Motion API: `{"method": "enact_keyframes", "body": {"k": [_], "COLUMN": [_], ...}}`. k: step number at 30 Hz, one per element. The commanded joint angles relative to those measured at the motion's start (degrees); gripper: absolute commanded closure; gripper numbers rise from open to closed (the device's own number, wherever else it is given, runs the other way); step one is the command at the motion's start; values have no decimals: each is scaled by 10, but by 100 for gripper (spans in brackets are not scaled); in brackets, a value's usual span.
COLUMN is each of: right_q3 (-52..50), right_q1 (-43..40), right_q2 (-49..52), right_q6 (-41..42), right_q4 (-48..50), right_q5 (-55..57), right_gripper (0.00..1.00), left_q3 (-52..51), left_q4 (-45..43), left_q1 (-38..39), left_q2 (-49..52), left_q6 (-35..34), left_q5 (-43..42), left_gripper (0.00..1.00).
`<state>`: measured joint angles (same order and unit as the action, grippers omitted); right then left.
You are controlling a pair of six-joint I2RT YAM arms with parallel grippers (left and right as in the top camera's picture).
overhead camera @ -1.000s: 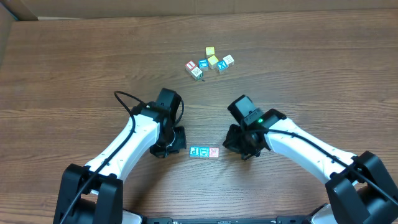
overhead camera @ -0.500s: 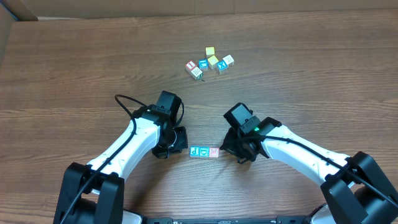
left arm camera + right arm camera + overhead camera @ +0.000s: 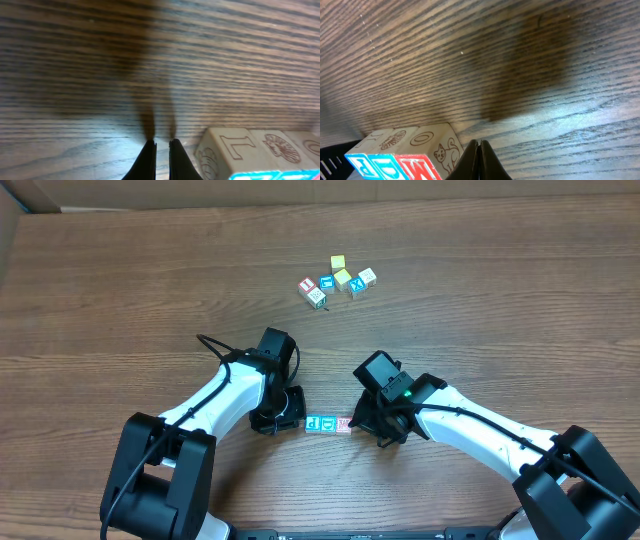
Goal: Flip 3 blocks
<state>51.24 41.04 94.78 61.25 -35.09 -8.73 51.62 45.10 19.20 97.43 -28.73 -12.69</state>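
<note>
Both arms have drawn inward over the last second, the right one sliding further left across the wood-grain counter [image 3: 500, 300]. The short row of three small wooden alphabet cubes [image 3: 328, 424] has not shifted.

That row lies in front of the robot, well apart from the loose cluster of coloured cubes [image 3: 337, 280] on the far side. Its long axis runs left to right, straight between the two arms.

The left end effector [image 3: 296, 412] sits at the blue-lettered end cube [image 3: 313, 424]. Its fingers are pinched to a sliver, gripping nothing, with the tips low on the counter [image 3: 161, 150] and that cube just to their right.

The right end effector [image 3: 358, 425] sits at the red-lettered end cube [image 3: 344, 425]. Its fingers are pressed fully together and empty [image 3: 480, 147], and the cube's cat-printed side is just to their left.

Each arm is about equally near its own end cube. Whether either tip touches wood cannot be told. A flip probably means nudging an end cube over sideways.
</note>
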Motion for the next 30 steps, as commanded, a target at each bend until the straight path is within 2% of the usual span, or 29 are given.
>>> {"method": "enact_keyframes", "body": {"k": [1,7,14,30], "right_q3": [-3,-3,-3,-3], "right_q1": [5,5,5,5], "right_q2": [-3,-3,-2,33], "right_q6": [3,3,3,3], "right_q4": [6,23,9,36], "right_q5": [5,1,1,-47], "right_gripper": [96,96,96,96], "left_q3": [-6,-6,4,5], "left_q4": [-4,-7,0,1], "left_q1": [4,4,4,20], "left_q2": [4,4,4,4], "left_q6": [15,20,61,61], "left_q5": [-24,-24,-22,-17], "left_gripper": [96,96,96,96]}}
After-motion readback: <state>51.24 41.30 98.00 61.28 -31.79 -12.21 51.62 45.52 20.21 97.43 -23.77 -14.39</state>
